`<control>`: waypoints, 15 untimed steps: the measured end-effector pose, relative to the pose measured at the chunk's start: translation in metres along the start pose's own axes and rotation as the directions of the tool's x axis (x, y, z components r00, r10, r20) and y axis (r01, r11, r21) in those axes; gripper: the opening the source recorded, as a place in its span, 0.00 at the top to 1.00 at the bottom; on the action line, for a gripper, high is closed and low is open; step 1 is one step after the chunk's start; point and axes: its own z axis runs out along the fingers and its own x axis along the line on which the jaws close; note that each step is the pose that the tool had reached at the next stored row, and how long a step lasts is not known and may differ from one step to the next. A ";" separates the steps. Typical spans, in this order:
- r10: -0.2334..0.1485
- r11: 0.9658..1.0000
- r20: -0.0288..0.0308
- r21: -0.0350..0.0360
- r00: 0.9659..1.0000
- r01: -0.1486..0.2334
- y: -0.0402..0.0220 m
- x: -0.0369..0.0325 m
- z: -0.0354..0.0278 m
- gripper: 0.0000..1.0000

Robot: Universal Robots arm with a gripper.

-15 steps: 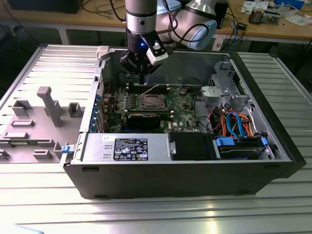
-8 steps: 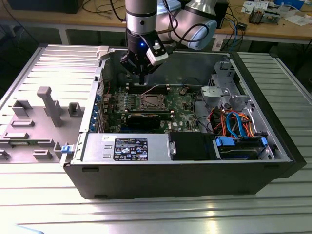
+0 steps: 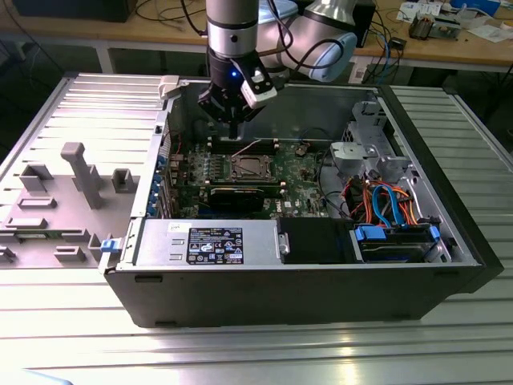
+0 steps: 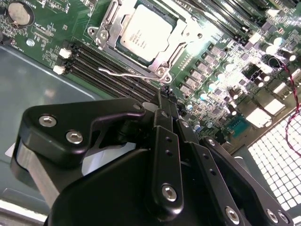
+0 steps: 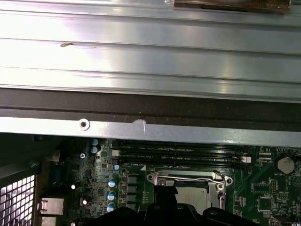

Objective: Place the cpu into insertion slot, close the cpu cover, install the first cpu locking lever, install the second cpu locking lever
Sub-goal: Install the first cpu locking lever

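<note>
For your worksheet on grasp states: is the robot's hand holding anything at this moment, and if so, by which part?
Nothing is held. The hand hangs shut and empty above the board, while the cpu already sits in its slot under the closed cover.

I saw the ribbed metal bench [image 3: 72,337] carrying the open computer case [image 3: 288,301], with a grey moulded tray [image 3: 56,200] lying just beside it toward the exterior view's left.

The open computer case [image 3: 288,265] is seen from above and in front in the exterior view. In both wrist views the motherboard [image 4: 56,42] [image 5: 268,197] is viewed closely; the socket area is shared.
</note>
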 end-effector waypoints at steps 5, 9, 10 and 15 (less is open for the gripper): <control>0.002 1.000 0.000 0.000 1.000 -0.002 -0.0003 -0.0033 0.0023 0.89; 0.003 1.000 0.000 -0.005 1.000 -0.003 -0.0009 -0.0095 0.0096 0.89; 0.004 1.000 0.000 -0.006 1.000 -0.004 -0.0010 -0.0104 0.0107 0.89; 0.006 1.000 0.000 -0.006 1.000 -0.006 -0.0010 -0.0113 0.0119 0.89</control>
